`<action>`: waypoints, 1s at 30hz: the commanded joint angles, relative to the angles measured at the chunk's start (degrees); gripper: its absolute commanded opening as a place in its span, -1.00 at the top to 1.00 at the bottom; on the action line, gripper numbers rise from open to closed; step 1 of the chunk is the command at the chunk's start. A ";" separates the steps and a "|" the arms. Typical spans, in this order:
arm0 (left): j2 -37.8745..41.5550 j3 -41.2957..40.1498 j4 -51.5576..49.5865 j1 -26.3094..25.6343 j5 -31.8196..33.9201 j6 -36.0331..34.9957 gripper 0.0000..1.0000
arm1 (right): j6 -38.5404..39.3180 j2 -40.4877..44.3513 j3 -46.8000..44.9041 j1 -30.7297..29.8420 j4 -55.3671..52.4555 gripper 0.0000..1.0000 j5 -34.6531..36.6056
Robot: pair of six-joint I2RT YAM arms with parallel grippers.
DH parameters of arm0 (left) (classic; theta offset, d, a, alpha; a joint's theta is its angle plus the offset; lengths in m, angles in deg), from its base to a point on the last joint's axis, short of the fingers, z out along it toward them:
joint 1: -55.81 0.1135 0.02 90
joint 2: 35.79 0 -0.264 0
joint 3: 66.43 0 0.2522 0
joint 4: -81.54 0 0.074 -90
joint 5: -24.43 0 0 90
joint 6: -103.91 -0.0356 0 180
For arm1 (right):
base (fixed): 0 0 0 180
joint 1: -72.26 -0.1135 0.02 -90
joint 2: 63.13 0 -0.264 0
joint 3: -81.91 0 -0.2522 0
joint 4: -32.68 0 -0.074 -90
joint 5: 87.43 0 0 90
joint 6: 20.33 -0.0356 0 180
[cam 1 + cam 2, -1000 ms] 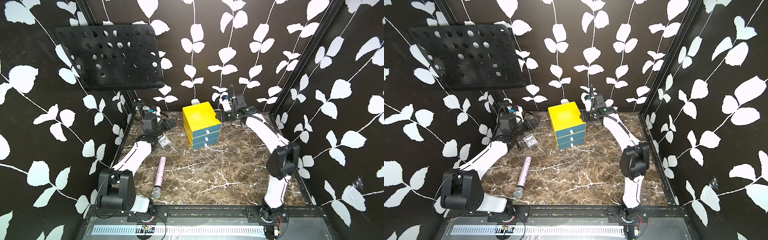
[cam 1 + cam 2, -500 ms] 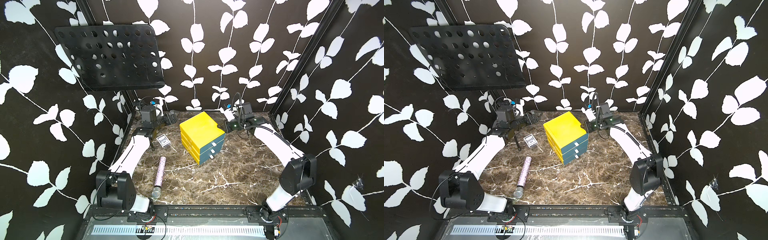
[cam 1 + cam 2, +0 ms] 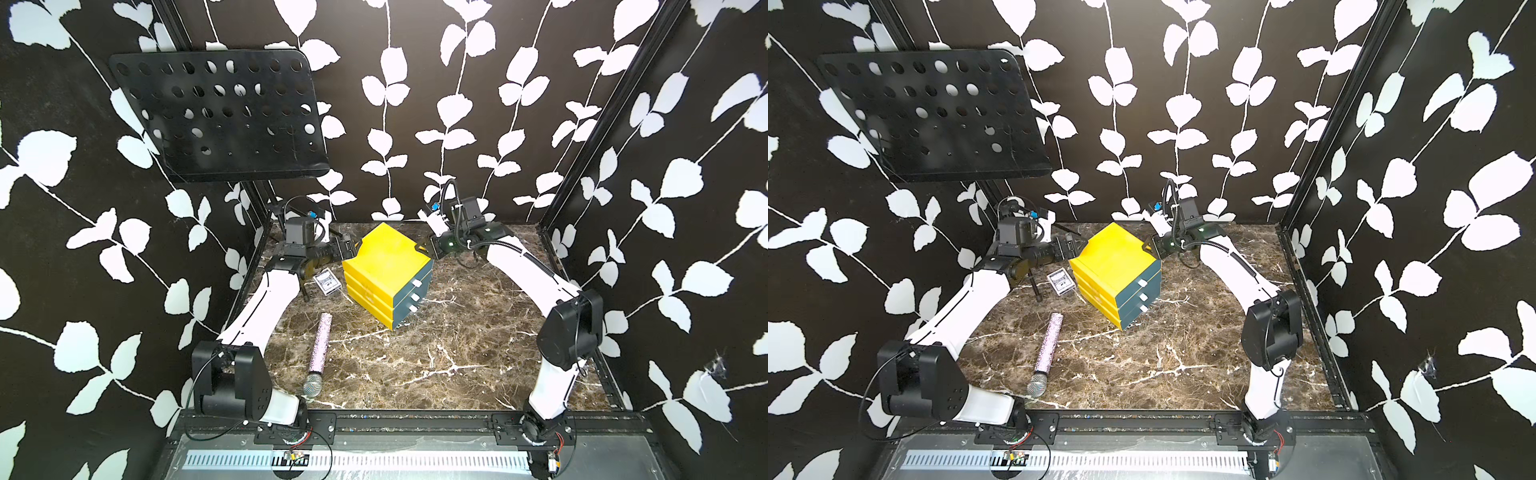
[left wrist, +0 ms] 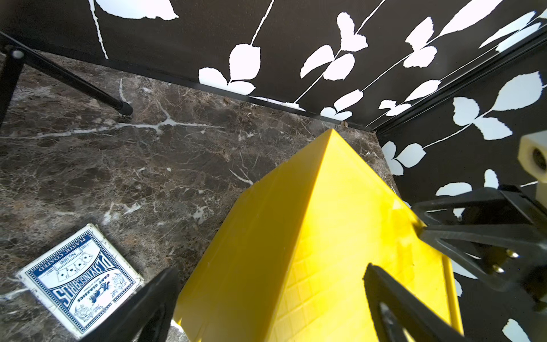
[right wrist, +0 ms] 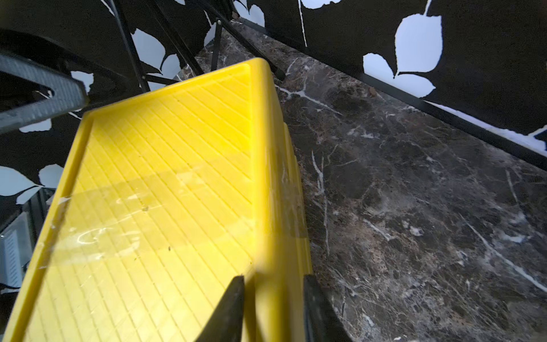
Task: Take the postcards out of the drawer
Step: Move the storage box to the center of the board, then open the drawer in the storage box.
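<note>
Yellow drawer unit (image 3: 384, 266) has swung cornerwise — right fingers (image 5: 231, 311) astride rim.

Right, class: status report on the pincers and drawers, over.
Left pincer open by drawer unit. Right pincer astride its top rim, grip unclear. Three drawers shut, no postcards showing. Drawer fronts unobstructed.

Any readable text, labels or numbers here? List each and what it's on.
"PLASTIC COATED": card box, left wrist view.
"No.988": same box.
"PLAYING CARDS": same box, large banner letters.
Small line beside the banner: too small to read.
Card box in both top views: print too small.
Drawer unit, microphone: no text seen.
</note>
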 commanded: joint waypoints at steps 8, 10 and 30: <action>0.41 -0.17 -3.71 -0.13 -2.15 -3.75 -0.98 | -2.49 20.20 -15.17 -0.38 -4.42 0.05 10.12; 0.04 -0.19 -4.50 -0.16 -2.51 -4.32 -0.98 | -3.80 23.50 -19.78 -0.84 -3.88 0.02 9.07; -3.68 -0.73 -5.64 -0.15 -1.06 -4.10 -0.98 | -14.73 22.22 -35.39 -8.96 22.07 -0.06 3.37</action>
